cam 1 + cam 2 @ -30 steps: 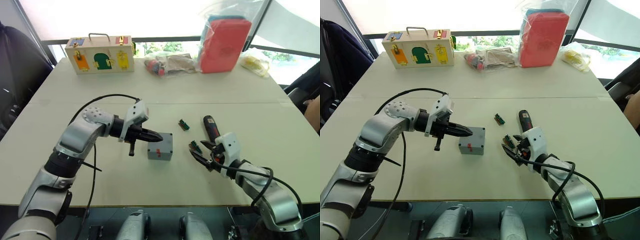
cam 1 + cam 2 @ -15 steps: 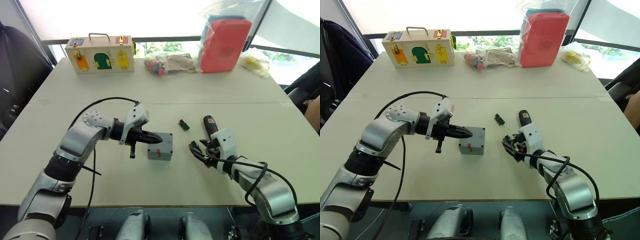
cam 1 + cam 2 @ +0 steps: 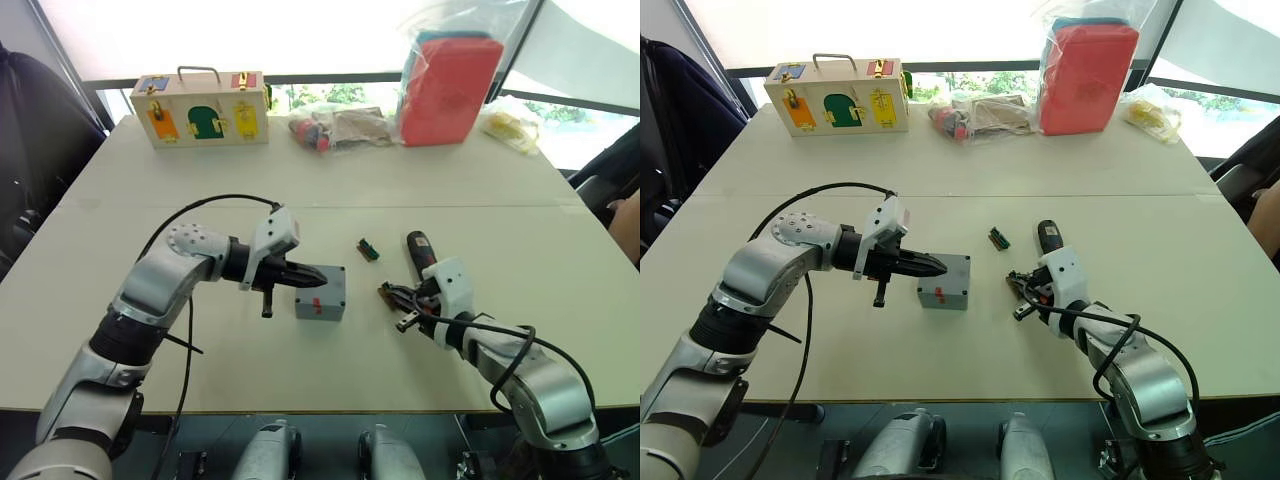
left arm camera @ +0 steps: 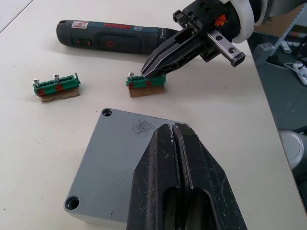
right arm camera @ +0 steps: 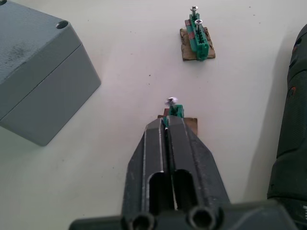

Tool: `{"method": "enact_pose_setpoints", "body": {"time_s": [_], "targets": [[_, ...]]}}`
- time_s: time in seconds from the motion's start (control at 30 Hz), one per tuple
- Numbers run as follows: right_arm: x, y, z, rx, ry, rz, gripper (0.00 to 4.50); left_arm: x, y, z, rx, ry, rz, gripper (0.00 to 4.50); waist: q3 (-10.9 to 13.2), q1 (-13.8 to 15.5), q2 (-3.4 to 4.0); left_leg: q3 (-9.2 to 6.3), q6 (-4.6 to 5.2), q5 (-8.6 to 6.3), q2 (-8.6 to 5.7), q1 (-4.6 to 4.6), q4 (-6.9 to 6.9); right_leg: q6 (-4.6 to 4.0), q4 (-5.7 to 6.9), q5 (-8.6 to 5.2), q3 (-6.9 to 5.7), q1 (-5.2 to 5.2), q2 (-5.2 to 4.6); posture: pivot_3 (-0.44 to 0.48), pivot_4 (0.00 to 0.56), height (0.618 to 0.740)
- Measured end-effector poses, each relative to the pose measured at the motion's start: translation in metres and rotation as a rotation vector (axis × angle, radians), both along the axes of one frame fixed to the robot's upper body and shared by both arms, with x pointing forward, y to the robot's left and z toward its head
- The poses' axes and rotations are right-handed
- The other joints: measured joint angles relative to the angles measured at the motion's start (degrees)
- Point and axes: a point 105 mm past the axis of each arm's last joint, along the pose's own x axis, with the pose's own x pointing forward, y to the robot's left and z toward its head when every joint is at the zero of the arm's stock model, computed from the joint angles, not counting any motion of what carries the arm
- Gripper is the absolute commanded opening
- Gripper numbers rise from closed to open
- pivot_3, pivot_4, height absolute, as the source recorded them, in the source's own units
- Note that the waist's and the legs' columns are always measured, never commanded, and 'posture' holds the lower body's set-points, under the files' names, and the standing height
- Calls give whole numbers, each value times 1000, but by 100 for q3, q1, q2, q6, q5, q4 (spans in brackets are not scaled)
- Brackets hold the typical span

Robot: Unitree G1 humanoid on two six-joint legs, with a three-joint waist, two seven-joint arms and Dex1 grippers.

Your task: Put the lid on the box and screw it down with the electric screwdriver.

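Robot test lab or office room: plain white table [image 3: 480, 180], wooden latch-board box [image 3: 198, 107] upper left, bagged red case [image 3: 450, 88] upper right, bright windows [image 3: 250, 30] along top.

Electric screwdriver [image 5: 291, 120] cut by the right wrist view's edge; box [image 4: 117, 167] partly behind left pincer [image 4: 173, 139].

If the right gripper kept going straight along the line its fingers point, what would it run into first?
The right gripper is shut, with its tips at the near green connector piece, which holds a screw. That piece comes first, probably already in contact. The second connector piece lies further off to one side.
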Motion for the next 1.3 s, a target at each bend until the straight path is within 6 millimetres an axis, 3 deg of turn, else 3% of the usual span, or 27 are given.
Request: {"method": "enact_pose_setpoints", "body": {"time_s": [0.37, 0.8, 1.03, 1.3], "targets": [[1, -2, 3, 3, -19, -4, 67, 0, 0, 0, -1, -3, 0, 0, 0, 1, 0, 0, 0, 0, 0, 0, 0, 0, 0, 0, 0, 0, 0, 0, 150, 740], [-1, 5, 28, 47, -96, 31, 67, 11, 10, -3, -6, 7, 52, 0, 0, 0, 0, 0, 0, 0, 0, 0, 0, 0, 0, 0, -1, -1, 0, 0, 150, 740], [6, 48, 59, 137, -195, 200, 67, 16, 31, -5, 33, 8, 121, 0, 2, -43, 2, 0, 0, 0, 2, 0, -7, 0, 2, 0, 0, -9, 4, 0, 150, 740], [15, 67, 49, 151, -175, 259, 67, 15, 48, -6, 34, 4, 213, 0, 4, -3, 2, 0, 0, 0, -2, 0, -2, 0, 1, 1, 0, -28, -1, 0, 150, 740]]}}
